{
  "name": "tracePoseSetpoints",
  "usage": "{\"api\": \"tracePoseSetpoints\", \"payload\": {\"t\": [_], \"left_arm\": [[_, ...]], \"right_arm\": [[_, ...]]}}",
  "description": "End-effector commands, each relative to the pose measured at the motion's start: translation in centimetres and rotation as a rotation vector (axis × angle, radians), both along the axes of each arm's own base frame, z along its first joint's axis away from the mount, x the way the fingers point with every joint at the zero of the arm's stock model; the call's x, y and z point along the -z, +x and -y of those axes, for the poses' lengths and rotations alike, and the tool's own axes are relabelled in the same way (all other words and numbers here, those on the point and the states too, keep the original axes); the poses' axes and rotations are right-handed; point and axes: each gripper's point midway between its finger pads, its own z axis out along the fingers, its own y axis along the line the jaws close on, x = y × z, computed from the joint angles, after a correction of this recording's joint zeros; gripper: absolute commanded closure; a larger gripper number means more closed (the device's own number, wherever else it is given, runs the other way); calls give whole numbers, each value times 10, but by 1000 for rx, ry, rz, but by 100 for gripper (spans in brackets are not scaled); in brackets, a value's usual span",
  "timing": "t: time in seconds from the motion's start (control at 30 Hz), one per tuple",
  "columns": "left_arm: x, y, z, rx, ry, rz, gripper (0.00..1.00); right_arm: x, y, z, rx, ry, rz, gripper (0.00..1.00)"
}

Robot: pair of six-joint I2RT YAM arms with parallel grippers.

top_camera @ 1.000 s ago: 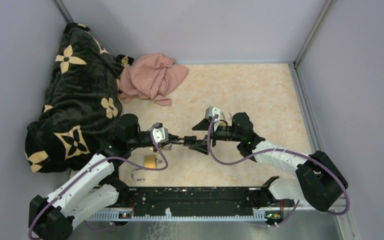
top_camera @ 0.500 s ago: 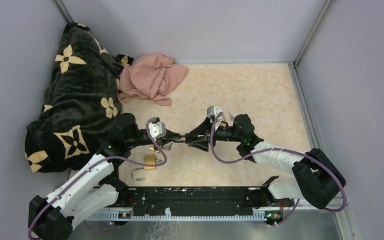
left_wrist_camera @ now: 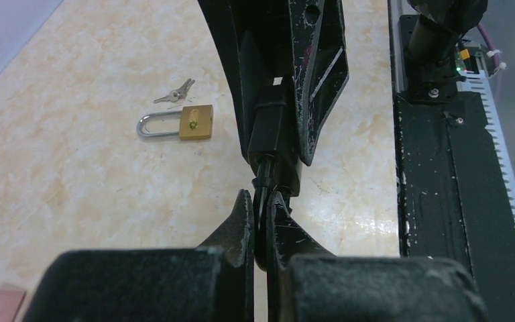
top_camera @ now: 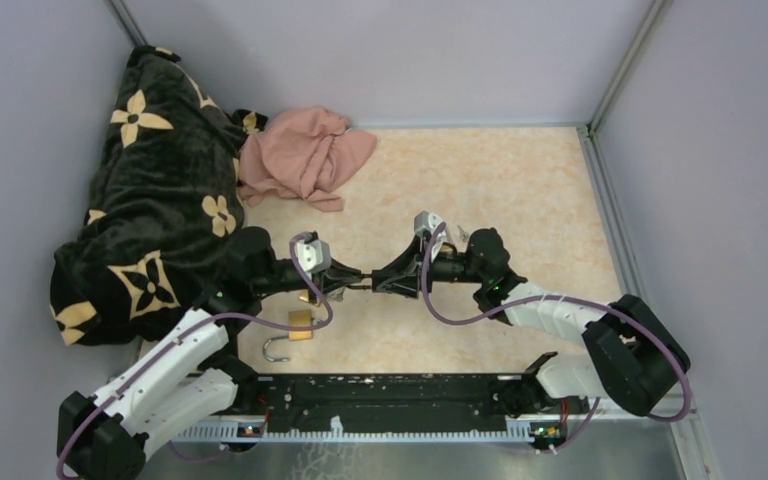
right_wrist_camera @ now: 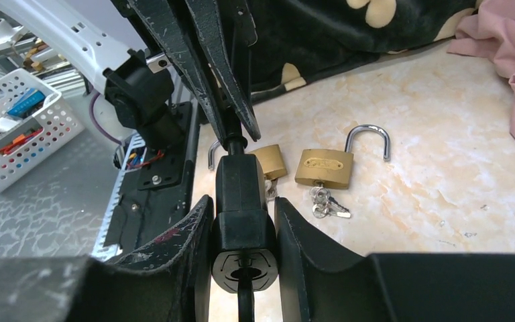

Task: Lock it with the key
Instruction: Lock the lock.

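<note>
Near the open brass padlock (right_wrist_camera: 323, 168), left jaws pinch the black barrel lock (right_wrist_camera: 241, 194) by its stem (left_wrist_camera: 263, 215), right jaws its body; off-axis twisting risks slipping.

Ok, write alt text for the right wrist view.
The right pincer grips a black lock by its thick barrel, while the left pincer holds its thin far end. Behind, on the marbled table, lie two brass padlocks, the right one with its shackle open and keys at its base, before a dark flowered blanket.
</note>
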Motion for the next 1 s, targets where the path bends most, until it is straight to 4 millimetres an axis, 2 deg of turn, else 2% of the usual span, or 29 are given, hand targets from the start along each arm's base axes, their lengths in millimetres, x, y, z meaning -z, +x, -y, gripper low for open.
{"api": "tracePoseSetpoints", "payload": {"t": [0.0,0.03,0.1,0.17,0.23,0.33,0.5,0.63,0.77,0.97], "left_arm": [[-37,-10,7,60,-116,41,100],[-35,-12,7,61,-116,9,98],[-30,-16,6,65,-112,-51,72],[-27,-18,3,73,-93,-63,57],[-24,-10,-2,38,-64,-59,50],[-20,-1,-10,4,-37,-51,47],[4,-12,-9,51,-16,-137,38],[8,-10,-6,49,-46,-159,35],[7,-3,-4,33,-56,-129,46],[14,-9,0,72,-41,-137,58]], "right_arm": [[-27,5,-1,14,40,72,100],[-29,6,0,16,40,80,100],[-35,5,1,16,38,102,100],[-40,3,3,14,28,117,100],[-46,2,4,13,18,132,100],[-51,1,6,11,0,152,100],[-60,-1,8,13,14,168,100],[-64,-3,7,4,22,165,100],[-70,-5,8,0,34,169,100],[-76,-7,9,0,44,181,100]]}}
